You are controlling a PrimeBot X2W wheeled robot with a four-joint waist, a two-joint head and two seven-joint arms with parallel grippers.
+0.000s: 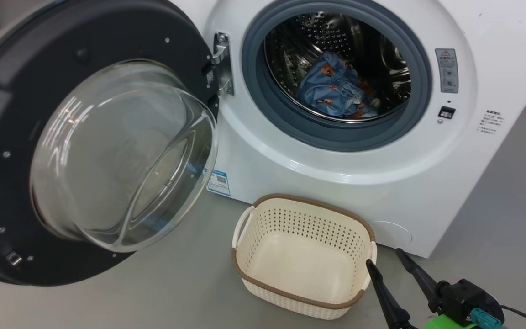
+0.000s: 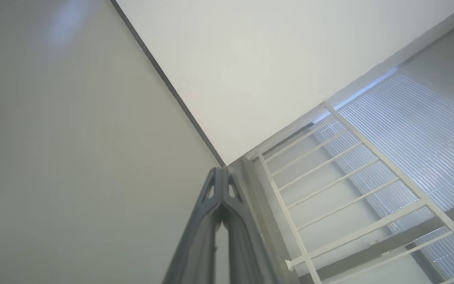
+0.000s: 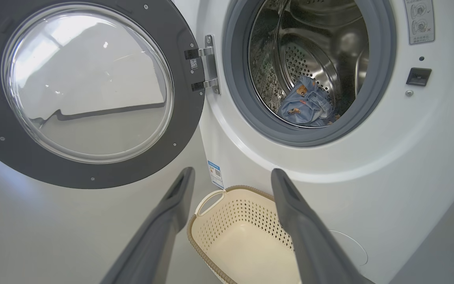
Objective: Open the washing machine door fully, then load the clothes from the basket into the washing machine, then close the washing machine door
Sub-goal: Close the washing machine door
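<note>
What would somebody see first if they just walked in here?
The big round glossy black door with its bulging clear glass bowl hangs wide open left of the big white washing machine. Inside its steel drum lies a bundle of light blue fabric with orange bears. A small cream plastic basket stands on the grey floor in front.

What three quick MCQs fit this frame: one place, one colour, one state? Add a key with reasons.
1. The basket has a rim that is: A brown, B blue, C black.
2. The clothes lie: A in the basket, B in the drum, C on a shelf.
3. The washing machine door is: A shut, B swung wide open, C removed.
Key: 1 A, a brown woven-look band tops the cream walls; 2 B, blue bear-print fabric sits inside the steel drum and the basket is empty; 3 B, it hangs to the left of the round opening.
</note>
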